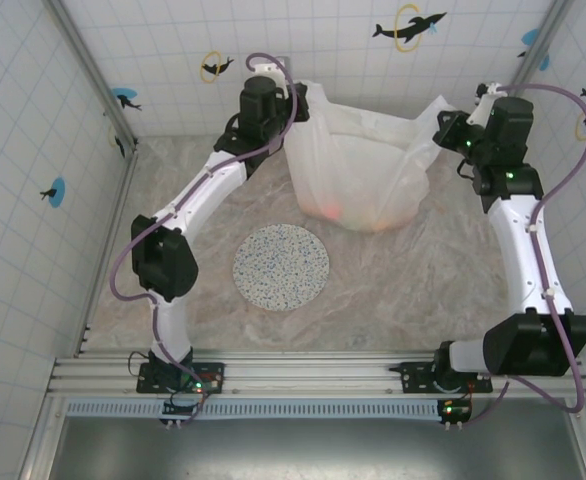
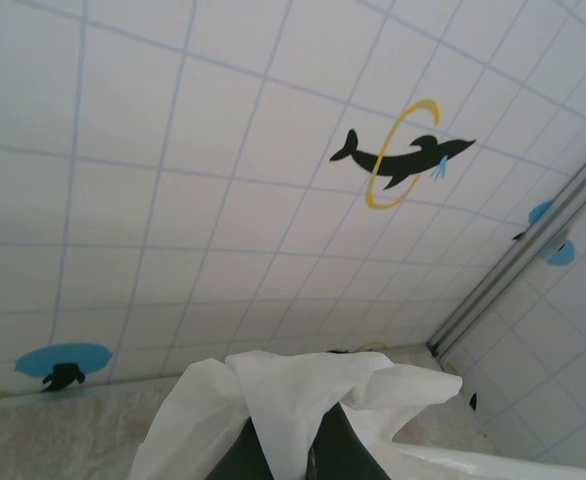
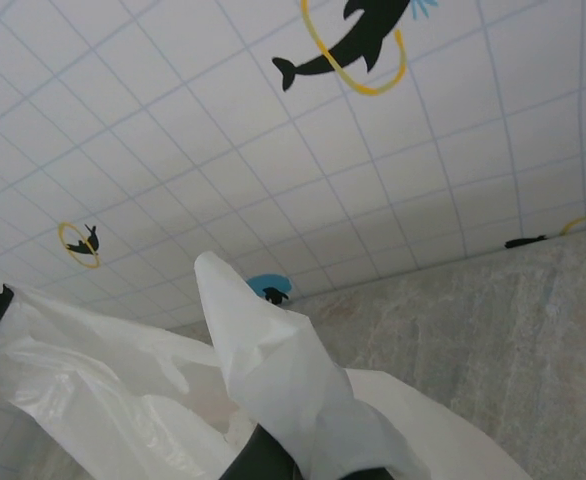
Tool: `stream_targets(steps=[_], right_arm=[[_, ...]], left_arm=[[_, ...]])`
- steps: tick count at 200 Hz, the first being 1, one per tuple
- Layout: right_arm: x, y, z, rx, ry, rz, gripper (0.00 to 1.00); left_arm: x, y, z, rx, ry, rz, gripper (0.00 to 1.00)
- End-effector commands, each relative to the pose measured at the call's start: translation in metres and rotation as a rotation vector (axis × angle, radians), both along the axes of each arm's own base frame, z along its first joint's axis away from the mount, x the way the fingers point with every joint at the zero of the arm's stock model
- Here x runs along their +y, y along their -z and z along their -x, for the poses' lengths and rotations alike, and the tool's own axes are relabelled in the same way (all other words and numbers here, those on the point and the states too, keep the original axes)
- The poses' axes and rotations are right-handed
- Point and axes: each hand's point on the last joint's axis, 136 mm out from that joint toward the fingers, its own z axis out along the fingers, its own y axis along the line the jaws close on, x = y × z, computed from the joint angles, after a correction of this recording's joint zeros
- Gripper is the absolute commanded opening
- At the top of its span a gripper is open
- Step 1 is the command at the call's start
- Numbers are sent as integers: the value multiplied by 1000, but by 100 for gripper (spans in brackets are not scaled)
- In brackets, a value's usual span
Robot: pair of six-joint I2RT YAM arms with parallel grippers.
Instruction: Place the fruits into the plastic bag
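Evidently a late step: the fruits show as orange-red blurs through the bottom of the plastic bag, which sits at 12 o'clock on the table, with the plate at the bag's 7 o'clock. At the bag's 10 o'clock the left pincer is pressed tight on one handle. At 2 o'clock the right pincer pinches the other. Both arms reach far with elbows out and wrists tipped up toward the back wall. The next move is probably to lower the handles gently and let go without tipping the bag.
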Motion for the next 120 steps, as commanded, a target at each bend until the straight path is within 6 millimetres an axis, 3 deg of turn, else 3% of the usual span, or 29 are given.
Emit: stream_targets(steps=[1, 28, 89, 104, 120], right_arm=[[-2, -20, -2, -53, 5, -7, 0], [-2, -10, 0, -38, 8, -5, 0], [-2, 33, 1, 44, -4, 16, 0], [0, 41, 3, 60, -15, 16, 0], [0, 45, 6, 63, -19, 18, 9]], left_arm=[[5, -13, -6, -22, 2, 15, 0], [2, -7, -6, -9, 9, 5, 0], [-1, 40, -5, 80, 33, -34, 0], [0, 43, -2, 83, 38, -31, 6], [2, 44, 3, 83, 42, -28, 15]])
